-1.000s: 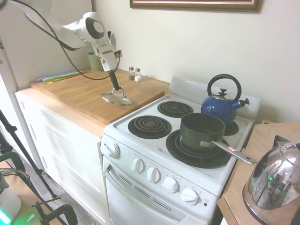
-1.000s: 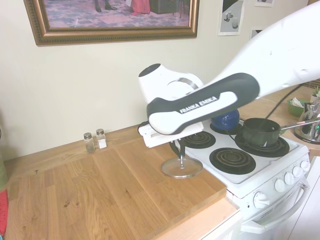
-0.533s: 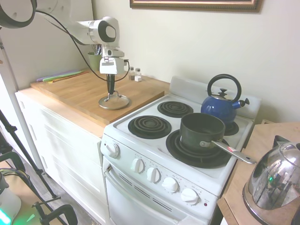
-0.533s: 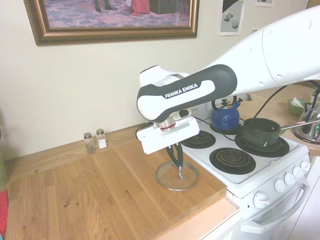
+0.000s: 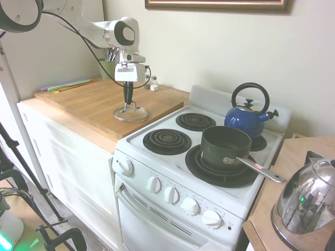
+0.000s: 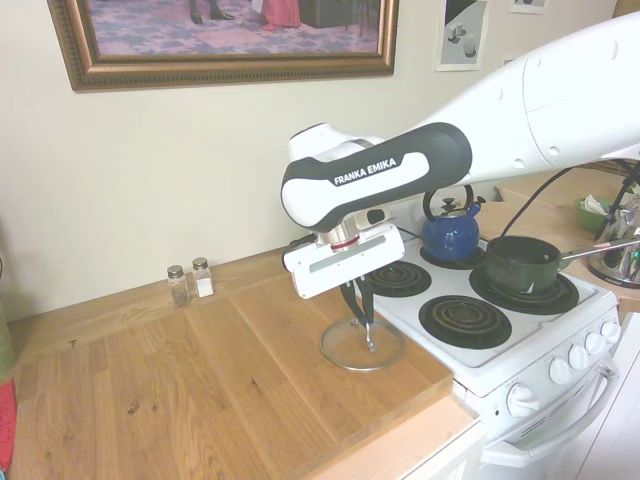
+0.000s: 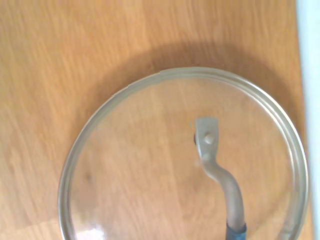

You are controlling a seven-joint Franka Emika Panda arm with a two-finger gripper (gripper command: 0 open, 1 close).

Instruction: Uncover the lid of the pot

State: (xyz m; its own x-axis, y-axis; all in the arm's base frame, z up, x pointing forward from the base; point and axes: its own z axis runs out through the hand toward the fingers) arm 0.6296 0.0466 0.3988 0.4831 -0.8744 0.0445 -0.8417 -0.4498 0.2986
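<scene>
The clear glass lid lies flat on the wooden counter, close to the stove's left edge. It also shows in the second exterior view, lid, and fills the wrist view, lid, its arched metal handle running to the bottom edge. My gripper points straight down over the lid's middle, shut on that handle; it is seen from the other side as gripper. The dark pot stands uncovered on the front right burner, its long silver handle pointing right. It is also pot.
A blue kettle sits on the back right burner and a shiny steel kettle on the right counter. Salt and pepper shakers stand by the wall. The two left burners are bare. A green cup stands behind the arm.
The lid went from tilted to flat on the counter, then slid a little toward the stove with my gripper. My wrist swung upright over it.
</scene>
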